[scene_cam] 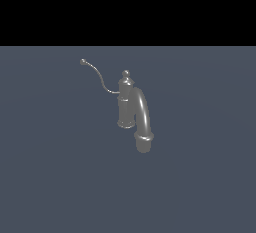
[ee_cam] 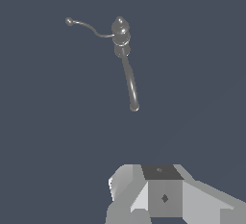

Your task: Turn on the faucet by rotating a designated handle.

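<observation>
One faucet (scene_cam: 127, 102), handle (scene_cam: 98, 77) attached; no readable markings.

The gripper (ee_cam: 166, 196) is cut off by the wrist view's edge, fingers in view.

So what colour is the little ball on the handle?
Grey, like the whole faucet; the ball on the handle shows best in the exterior view.

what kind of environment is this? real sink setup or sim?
Looks like a bare simulator scene, not a real kitchen or bathroom: a lone grey faucet with its thin handle stands on a flat, featureless blue-grey floor, with no sink or wall, under a plain black background.
</observation>
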`<move>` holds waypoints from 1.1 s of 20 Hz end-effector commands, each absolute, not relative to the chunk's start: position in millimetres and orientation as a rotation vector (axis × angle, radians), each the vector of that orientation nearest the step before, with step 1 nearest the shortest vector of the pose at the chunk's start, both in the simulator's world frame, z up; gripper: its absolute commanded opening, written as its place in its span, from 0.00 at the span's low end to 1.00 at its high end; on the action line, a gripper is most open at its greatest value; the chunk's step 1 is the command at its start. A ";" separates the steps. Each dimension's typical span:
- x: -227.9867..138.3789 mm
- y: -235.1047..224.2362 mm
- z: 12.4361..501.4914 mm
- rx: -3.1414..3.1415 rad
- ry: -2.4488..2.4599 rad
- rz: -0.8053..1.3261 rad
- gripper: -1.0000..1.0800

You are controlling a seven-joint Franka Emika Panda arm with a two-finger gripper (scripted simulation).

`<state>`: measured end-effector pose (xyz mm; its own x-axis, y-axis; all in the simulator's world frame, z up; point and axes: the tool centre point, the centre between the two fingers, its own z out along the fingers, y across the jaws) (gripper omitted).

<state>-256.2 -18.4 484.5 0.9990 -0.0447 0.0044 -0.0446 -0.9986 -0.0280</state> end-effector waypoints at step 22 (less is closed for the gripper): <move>-240.5 -23.4 477.0 -3.086 0.129 0.030 0.00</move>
